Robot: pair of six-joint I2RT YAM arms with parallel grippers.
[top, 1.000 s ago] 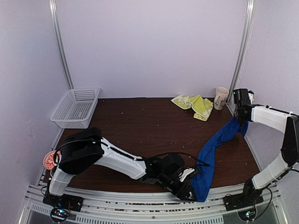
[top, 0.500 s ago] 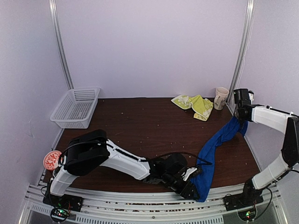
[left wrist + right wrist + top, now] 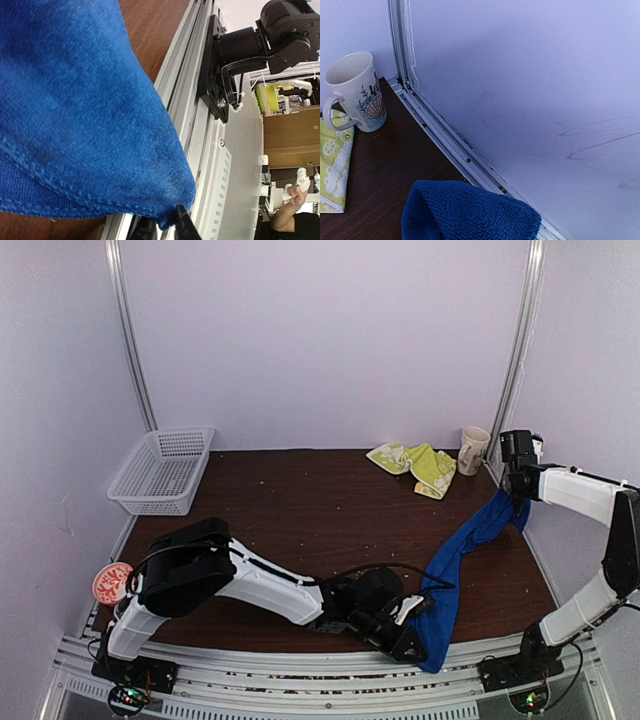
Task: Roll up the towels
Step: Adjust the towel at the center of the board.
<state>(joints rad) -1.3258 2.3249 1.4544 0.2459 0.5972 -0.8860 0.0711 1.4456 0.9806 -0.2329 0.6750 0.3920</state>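
Note:
The blue towel [image 3: 462, 550] hangs as a twisted band across the right side of the table, from the back right down to the front rail. My right gripper [image 3: 517, 498] holds its far end, lifted off the table. In the right wrist view the bunched blue towel [image 3: 470, 215] shows and the fingers are hidden. My left gripper [image 3: 408, 643] lies low at the front edge. Its dark fingertips [image 3: 183, 226] pinch the blue towel's hemmed near corner [image 3: 169, 218]. The yellow-green towel [image 3: 415, 465] lies crumpled at the back, and its edge [image 3: 334, 170] lies by the mug.
A white mug [image 3: 473, 450] with a shell print [image 3: 355, 90] stands at the back right, next to the frame rail. A white plastic basket [image 3: 162, 470] sits at the back left. A red disc [image 3: 110, 582] lies by the left arm's base. The aluminium front rail [image 3: 200, 150] runs under the left gripper.
My left gripper's fingers have closed on the blue towel's near corner, and the left arm has shifted a little. The right arm has held still with the far end.

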